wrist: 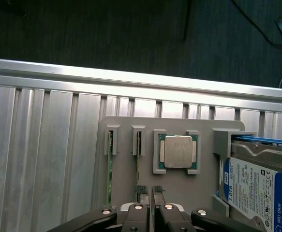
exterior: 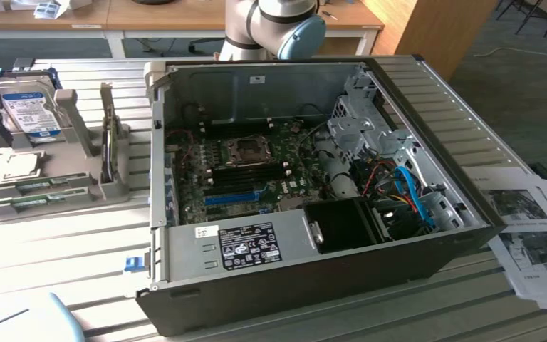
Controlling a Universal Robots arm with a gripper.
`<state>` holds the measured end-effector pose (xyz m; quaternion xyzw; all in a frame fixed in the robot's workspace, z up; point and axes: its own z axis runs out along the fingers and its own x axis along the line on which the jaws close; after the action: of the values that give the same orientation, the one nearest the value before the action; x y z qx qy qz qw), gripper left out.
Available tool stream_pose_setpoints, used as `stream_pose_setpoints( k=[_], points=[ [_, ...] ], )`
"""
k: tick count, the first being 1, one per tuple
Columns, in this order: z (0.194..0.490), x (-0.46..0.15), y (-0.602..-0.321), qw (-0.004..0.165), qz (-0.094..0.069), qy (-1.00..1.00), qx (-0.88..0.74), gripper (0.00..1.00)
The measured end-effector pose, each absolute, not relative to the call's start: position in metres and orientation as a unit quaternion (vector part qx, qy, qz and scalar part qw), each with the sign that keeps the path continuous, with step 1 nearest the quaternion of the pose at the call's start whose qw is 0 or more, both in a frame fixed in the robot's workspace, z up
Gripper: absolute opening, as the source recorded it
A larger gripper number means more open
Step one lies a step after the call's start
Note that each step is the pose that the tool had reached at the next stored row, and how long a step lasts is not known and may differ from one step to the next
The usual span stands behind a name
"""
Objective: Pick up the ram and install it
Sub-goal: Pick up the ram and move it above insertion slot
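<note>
Hovering above the gray holder (wrist: 124,169) with jaws slightly parted and empty, well above the near end of the ram (wrist: 139,162), seated edge-up in the holder's second slot, lengthwise straight ahead

Slatted table (exterior: 74,239), computer case (exterior: 302,288), grey holder (exterior: 69,171), papers (exterior: 528,214)
</note>
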<state>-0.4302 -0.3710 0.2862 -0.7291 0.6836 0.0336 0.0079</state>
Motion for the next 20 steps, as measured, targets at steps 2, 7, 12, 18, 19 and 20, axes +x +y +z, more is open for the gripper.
stream_pose_setpoints(
  k=[2,7,12,18,19,20],
  points=[
    [0.286,-0.430,-0.371,0.008,0.034,0.684,-0.729,0.18],
    [0.286,-0.430,-0.371,0.008,0.034,0.684,-0.729,0.24],
    [0.286,-0.430,-0.371,0.008,0.034,0.684,-0.729,0.24],
    [0.286,-0.423,-0.371,0.008,0.034,0.683,-0.730,0.24],
    [0.286,-0.421,-0.371,0.008,0.034,0.683,-0.730,0.24],
    [0.286,-0.419,-0.371,0.008,0.034,0.682,-0.730,0.24]
  ],
)
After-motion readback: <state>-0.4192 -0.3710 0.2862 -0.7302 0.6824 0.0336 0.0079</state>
